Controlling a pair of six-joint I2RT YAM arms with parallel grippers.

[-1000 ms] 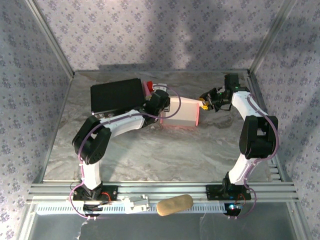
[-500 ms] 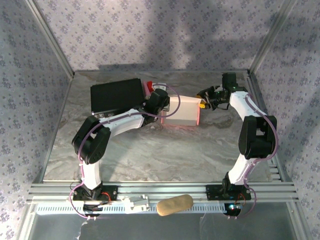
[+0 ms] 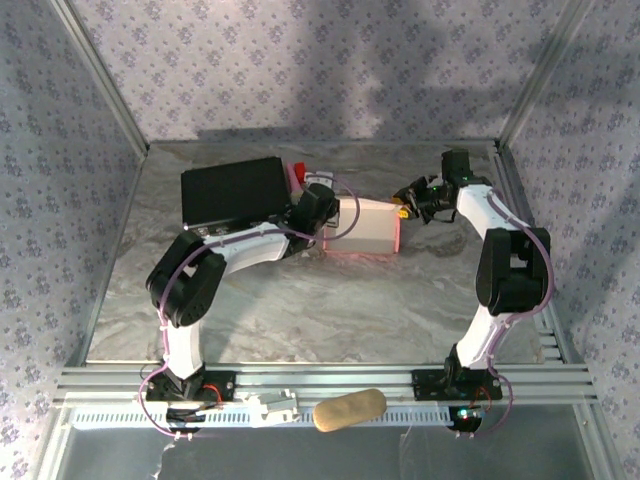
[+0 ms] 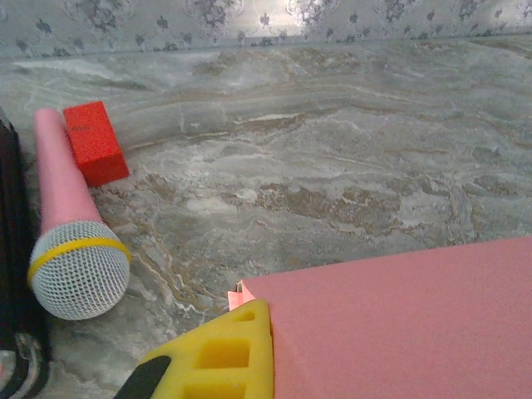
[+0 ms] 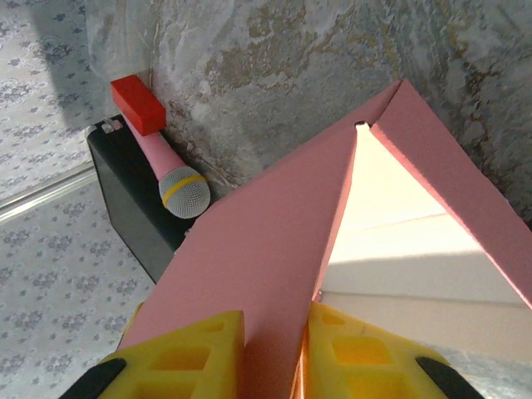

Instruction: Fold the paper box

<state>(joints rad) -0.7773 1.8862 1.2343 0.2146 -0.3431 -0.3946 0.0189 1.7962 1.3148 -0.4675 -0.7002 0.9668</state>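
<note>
Half-formed, the paper box (image 3: 362, 230) has walls raised but an end unclosed, left claw (image 3: 323, 216) pinching one edge, right claw (image 3: 403, 208) closing on a side panel.

Open table (image 3: 330, 310) spreads in front of the paper box (image 3: 365, 232). At back left, a black box (image 3: 232, 190), a microphone (image 4: 71, 241) and a red block (image 4: 96, 143) crowd the space beside it.

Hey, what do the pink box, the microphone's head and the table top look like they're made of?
Pink box: thin matte cardboard, probably; it holds sharp creases and is paler inside. Microphone head: looks like metal mesh, a fine grid, with a yellow band. Table top: marble-patterned, slightly glossy; stone or printed laminate, unclear.
</note>
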